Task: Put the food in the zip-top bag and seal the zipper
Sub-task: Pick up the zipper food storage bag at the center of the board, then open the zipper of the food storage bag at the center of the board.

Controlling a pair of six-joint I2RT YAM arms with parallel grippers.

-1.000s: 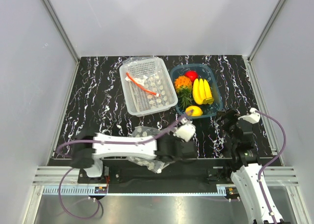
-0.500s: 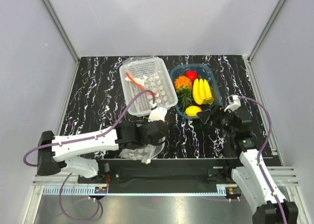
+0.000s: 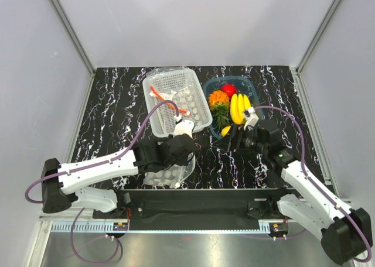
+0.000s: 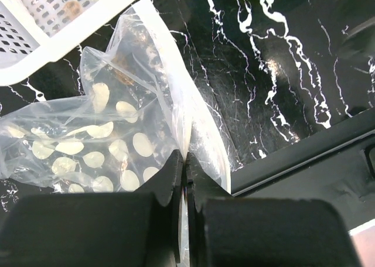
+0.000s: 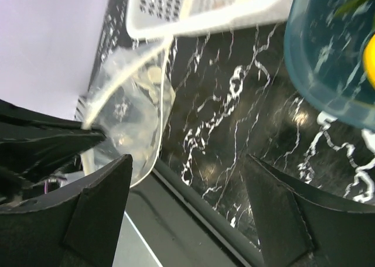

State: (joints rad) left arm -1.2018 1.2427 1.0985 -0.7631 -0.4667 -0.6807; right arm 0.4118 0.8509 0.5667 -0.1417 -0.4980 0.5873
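Clear dotted zip-top bag [image 4: 111, 144] is lying crumpled on the black marbled surface [image 4: 281, 74], near the white perforated basket [image 4: 35, 21]; left hand [image 4: 184, 161] is pinching its edge. Right hand [image 5: 187, 179], fingers spread and holding nothing, is hovering beside the blue-tinted tub [image 3: 253, 91] where banana bunch [image 3: 239, 108], lemon [image 3: 225, 130] and red fruit [image 3: 228, 89] are sitting
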